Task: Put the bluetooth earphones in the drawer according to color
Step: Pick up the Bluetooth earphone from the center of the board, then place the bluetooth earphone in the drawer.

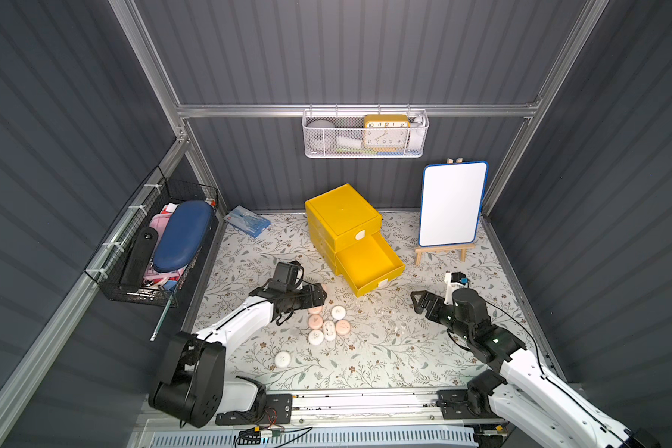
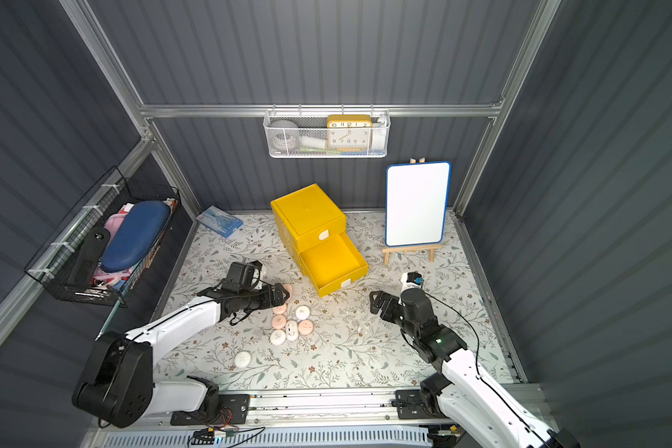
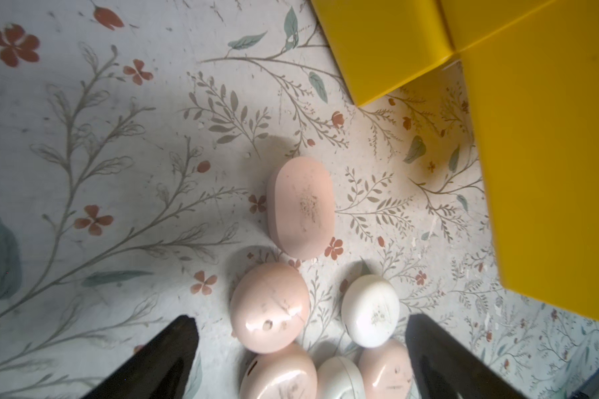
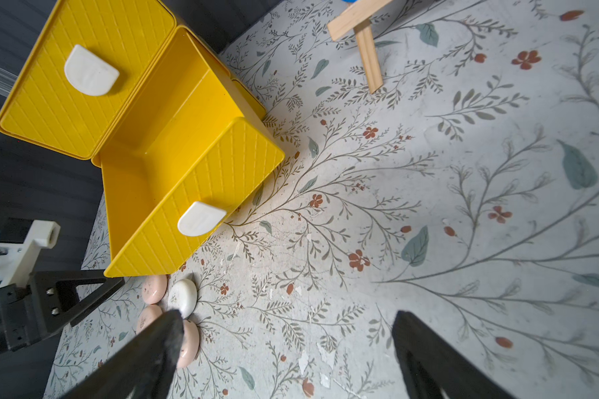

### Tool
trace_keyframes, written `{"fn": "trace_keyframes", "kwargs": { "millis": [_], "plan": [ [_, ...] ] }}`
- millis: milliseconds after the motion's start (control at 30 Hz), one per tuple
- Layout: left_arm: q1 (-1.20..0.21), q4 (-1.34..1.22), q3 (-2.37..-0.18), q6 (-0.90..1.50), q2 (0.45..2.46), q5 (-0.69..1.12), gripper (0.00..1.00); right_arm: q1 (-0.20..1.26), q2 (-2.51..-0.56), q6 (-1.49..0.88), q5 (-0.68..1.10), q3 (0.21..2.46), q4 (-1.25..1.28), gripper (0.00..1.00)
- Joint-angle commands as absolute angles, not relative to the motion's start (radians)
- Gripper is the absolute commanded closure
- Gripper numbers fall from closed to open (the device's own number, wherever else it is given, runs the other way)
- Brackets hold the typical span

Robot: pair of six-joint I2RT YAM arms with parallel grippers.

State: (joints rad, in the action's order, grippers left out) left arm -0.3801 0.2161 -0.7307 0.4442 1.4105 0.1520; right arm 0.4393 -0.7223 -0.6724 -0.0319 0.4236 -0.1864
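Near the middle of the floral mat (image 1: 385, 349), the bluetooth earphones (image 1: 315, 320) lay clustered, pink and white cases, near-left of the yellow drawer (image 1: 342, 217), whose pulled-out tray (image 1: 369, 267) looked empty. Left gripper (image 1: 322, 295) hung over the cluster's far edge, jaws wide apart and holding nothing. One pink case (image 3: 301, 207) lay just ahead, its long axis running along the reach. Right gripper (image 1: 418, 301), also spread wide and empty, stood well apart to the right. Only the clock (image 1: 386, 132) numerals were readable; case markings were too small.

Pink case (image 1: 324, 288) half behind left end effector (image 1: 320, 295)
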Motion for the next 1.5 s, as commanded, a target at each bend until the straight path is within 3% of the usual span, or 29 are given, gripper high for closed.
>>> {"fn": "trace_keyframes", "kwargs": {
  "millis": [0,200,367,600,867,1167,1467],
  "plan": [
    [-0.398,0.168,-0.785,0.454,1.487,0.092,0.01,0.440,-0.710,-0.684,-0.055,0.407,-0.194,0.01],
    [-0.452,0.227,-0.904,0.476,1.660,-0.069,0.02,0.440,-0.697,-0.670,-0.051,0.407,-0.215,0.01],
    [-0.493,0.262,-0.944,0.490,1.747,-0.143,0.12,0.439,-0.649,-0.651,-0.063,0.399,-0.239,0.01],
    [-0.521,0.288,-0.951,0.505,1.765,-0.184,0.36,0.439,-0.578,-0.640,-0.063,0.367,-0.241,0.01],
    [-0.537,0.329,-0.941,0.502,1.652,-0.186,0.61,0.438,-0.567,-0.649,-0.056,0.359,-0.235,0.01],
    [-0.574,0.397,-1.020,0.485,1.488,-0.162,0.61,0.437,-0.564,-0.657,-0.043,0.364,-0.227,0.01],
    [-0.743,0.425,-1.232,0.470,1.464,-0.190,0.60,0.438,-0.569,-0.700,-0.063,0.366,-0.220,0.01]
  ]
}}
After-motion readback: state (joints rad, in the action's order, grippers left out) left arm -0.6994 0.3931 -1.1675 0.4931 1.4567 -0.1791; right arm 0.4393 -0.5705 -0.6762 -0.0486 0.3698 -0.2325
